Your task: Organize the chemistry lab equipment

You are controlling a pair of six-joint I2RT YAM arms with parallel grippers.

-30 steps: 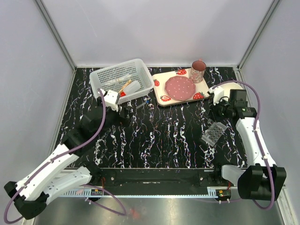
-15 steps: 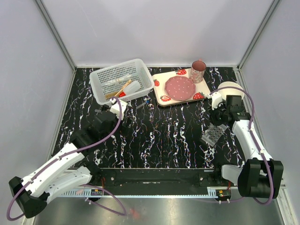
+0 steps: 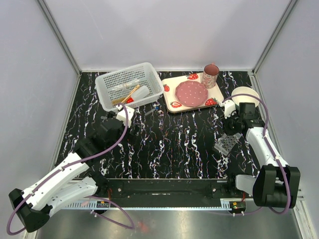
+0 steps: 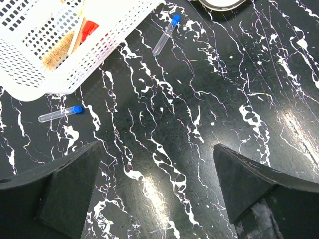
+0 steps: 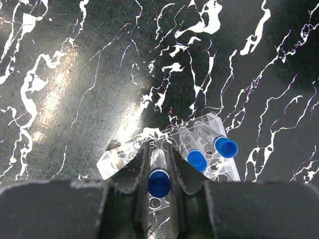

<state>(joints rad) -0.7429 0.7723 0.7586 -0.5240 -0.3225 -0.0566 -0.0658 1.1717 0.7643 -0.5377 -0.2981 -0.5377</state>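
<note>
The clear grid tube rack lies tilted on the black table at the right. Two blue-capped vials stand in it. My right gripper hangs just over the rack, shut on a third blue-capped vial whose tip points into the grid. My left gripper is open above bare table in front of the white basket. Two loose vials lie by the basket. Inside it are the wooden-handled tool and the red-capped bottle.
The strawberry-print tray with the pink plate and mug stands at the back centre. A round white bowl sits right behind my right wrist. Grey walls close in the table on three sides.
My left gripper has drawn back from the basket toward the near side, still open. My right arm has shifted over the rack with its vial, uncovering the white bowl.
</note>
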